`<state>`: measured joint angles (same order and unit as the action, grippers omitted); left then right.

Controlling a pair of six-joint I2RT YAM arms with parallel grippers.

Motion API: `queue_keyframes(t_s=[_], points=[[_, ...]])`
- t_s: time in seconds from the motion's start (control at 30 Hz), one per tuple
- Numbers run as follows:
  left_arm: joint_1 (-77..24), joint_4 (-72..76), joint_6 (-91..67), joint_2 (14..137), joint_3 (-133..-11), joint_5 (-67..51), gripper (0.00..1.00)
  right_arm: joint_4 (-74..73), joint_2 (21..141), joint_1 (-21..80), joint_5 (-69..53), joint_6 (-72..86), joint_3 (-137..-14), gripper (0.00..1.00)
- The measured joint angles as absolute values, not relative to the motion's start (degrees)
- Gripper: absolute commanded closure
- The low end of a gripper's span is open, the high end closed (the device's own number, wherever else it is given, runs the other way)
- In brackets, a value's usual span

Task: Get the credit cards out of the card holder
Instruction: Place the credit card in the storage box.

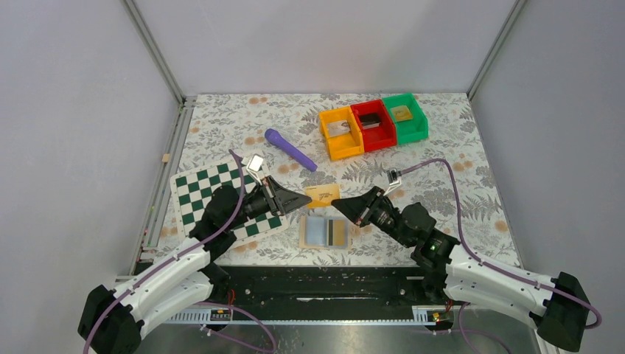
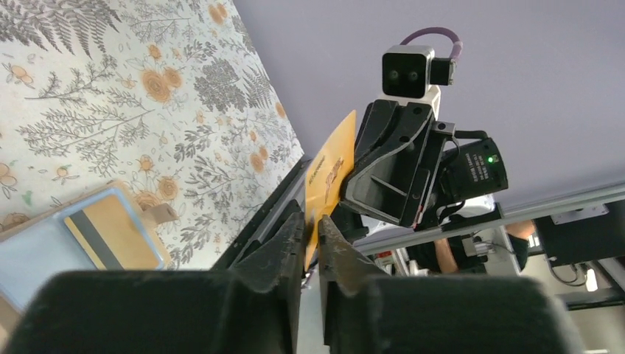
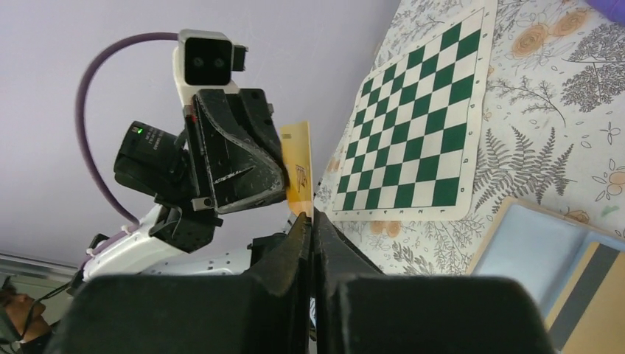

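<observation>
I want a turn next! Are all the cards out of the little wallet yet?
Not yet. One orange card is out, pinched in the air by the right arm's jaws, the left's just opening. The card holder lies open, one side empty. A striped card sits in the other side, left to pull.

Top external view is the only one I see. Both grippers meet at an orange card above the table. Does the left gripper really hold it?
Observer: No longer, it is letting go. In the left wrist view the left gripper is just opening around the orange card, which stands on edge between its fingers.
Operator: And the right one, is it only touching?
Observer: No. The right wrist view shows the right gripper shut, pinching the card's other edge.
</observation>
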<state>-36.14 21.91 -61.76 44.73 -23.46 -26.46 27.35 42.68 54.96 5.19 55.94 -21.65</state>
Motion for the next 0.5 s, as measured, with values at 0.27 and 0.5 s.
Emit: queue_keyframes(t_s=[0.27,0.5], points=[[-36.1,15.27,-58.81,43.05,-23.57,-24.05,0.13,17.61,38.94,50.7,6.33,50.3,-25.34,1.0],[-36.1,-5.45,-46.54,40.91,-32.38,-18.48,0.01,0.21,36.73,35.38,1.93,39.92,-39.22,1.0]])
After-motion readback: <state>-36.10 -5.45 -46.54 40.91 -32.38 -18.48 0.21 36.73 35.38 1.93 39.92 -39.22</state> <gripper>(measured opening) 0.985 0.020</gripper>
